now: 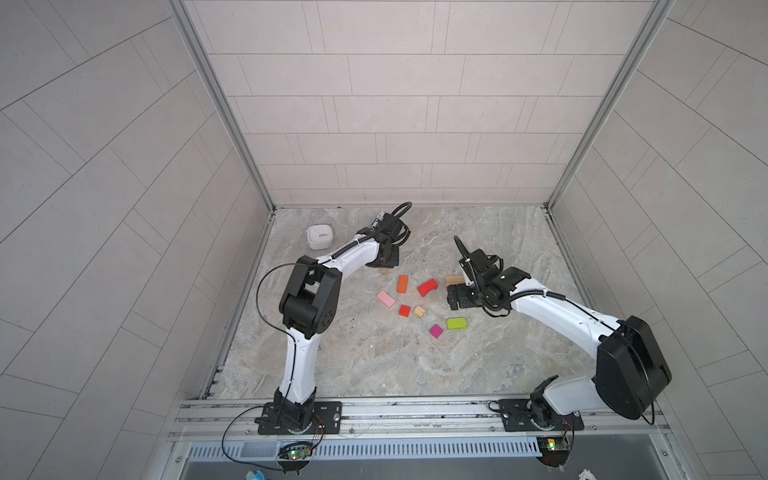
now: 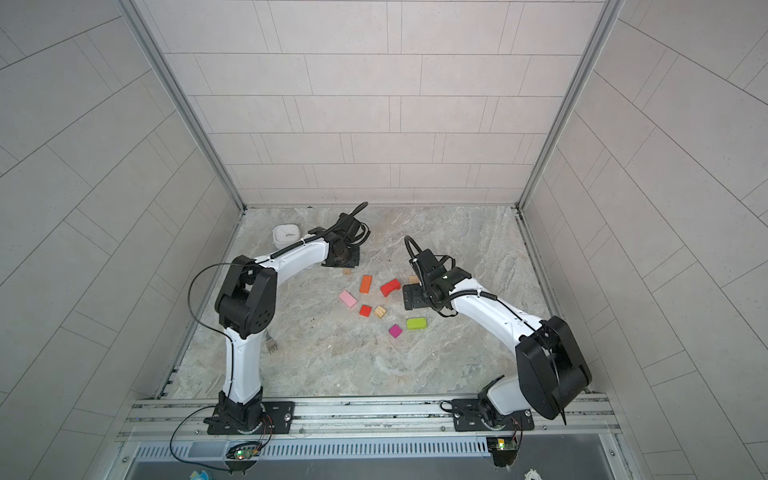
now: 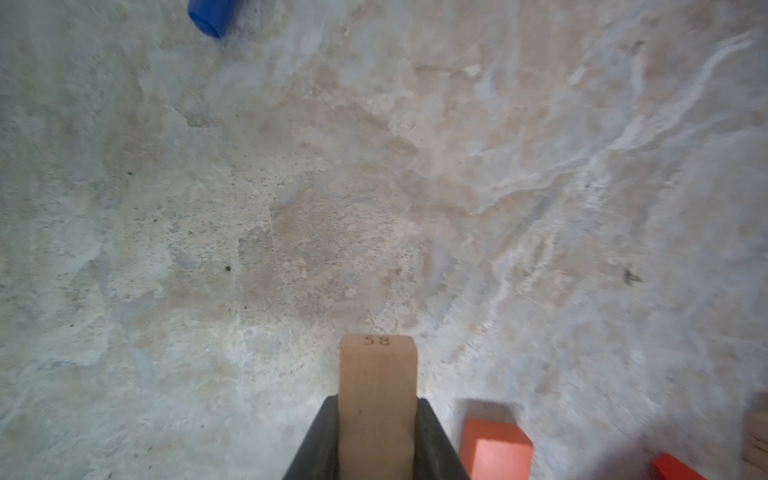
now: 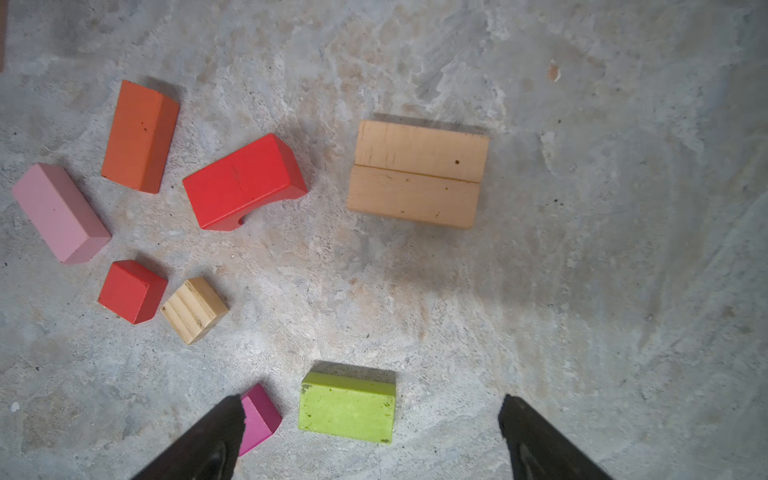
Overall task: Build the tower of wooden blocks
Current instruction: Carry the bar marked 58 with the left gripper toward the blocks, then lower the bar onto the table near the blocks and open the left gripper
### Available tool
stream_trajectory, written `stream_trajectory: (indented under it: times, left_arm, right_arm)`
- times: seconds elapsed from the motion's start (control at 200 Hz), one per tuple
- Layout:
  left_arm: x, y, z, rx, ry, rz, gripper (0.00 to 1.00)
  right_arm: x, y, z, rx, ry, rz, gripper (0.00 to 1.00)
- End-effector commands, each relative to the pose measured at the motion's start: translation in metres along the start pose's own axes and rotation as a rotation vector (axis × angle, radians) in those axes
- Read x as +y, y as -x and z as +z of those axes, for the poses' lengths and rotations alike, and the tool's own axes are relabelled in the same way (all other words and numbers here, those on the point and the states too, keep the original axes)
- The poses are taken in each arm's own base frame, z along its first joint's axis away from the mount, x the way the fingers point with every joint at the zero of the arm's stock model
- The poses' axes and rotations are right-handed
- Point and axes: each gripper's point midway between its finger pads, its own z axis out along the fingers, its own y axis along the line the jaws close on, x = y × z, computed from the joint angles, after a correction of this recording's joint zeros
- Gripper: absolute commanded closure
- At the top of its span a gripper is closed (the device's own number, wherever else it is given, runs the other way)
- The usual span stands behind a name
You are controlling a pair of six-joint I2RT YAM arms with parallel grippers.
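Left gripper (image 3: 376,401) clamped on a tan bar (image 3: 376,374), far-left of the orange bar (image 1: 402,284); long axis along the fingers, stamped end projecting, bare table (image 3: 291,187) ahead. In a top view only the tan bar's end (image 1: 384,271) shows. Right gripper (image 4: 372,400) spread wide above the lime bar (image 4: 347,409); paired tan bars (image 4: 417,172) lie farther, long axes left–right

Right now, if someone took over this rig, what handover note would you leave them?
Left gripper: shut on a tan bar.
Right gripper: open, holding nothing.
Done: two tan bars lie side by side, touching, a likely base.
Loose on the table: orange bar, pink bar, lime bar, red arch, red cube, tan cube, magenta cube.
Left: place the held bar, then stack the rest; nothing looks stacked yet.
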Motion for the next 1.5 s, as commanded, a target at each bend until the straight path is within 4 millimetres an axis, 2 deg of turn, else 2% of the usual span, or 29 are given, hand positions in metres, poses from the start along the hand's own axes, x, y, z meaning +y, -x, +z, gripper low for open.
stream_trajectory:
  times: [0.0,0.13,0.275,0.385,0.711,0.896,1.091,1.306,1.491]
  left_arm:
    - [-0.015,-0.007,-0.022,-0.02,-0.028,0.08,0.74]
    - [-0.029,-0.02,-0.037,-0.029,-0.044,0.148,0.74]
    - [-0.04,-0.045,-0.052,-0.025,-0.054,0.208,0.74]
    - [-0.038,-0.067,-0.065,-0.008,-0.038,0.244,0.73]
    - [-0.027,-0.128,-0.099,-0.039,-0.055,0.287,0.73]
    - [-0.026,-0.159,-0.094,-0.014,-0.061,0.332,0.73]
    - [-0.046,-0.191,-0.084,0.009,-0.085,0.421,0.73]
    - [-0.054,-0.21,-0.076,0.025,-0.091,0.445,0.72]
    - [-0.057,-0.227,-0.067,0.054,-0.095,0.46,0.73]
  right_arm:
    - [-0.013,0.003,-0.015,-0.021,-0.029,0.008,0.03]
    - [-0.023,0.001,-0.02,-0.026,-0.041,0.022,0.03]
    - [-0.034,-0.004,-0.024,-0.033,-0.057,0.036,0.03]
    - [-0.041,-0.006,-0.027,-0.041,-0.077,0.031,0.03]
    - [-0.038,-0.01,-0.029,-0.028,-0.057,0.004,0.03]
    - [-0.038,-0.016,-0.031,-0.006,-0.052,-0.015,0.03]
    - [-0.037,-0.016,-0.035,-0.02,-0.044,-0.017,0.03]
    - [-0.034,-0.008,-0.039,-0.048,-0.031,-0.011,0.03]
    - [-0.035,-0.011,-0.033,-0.029,-0.036,-0.004,0.03]
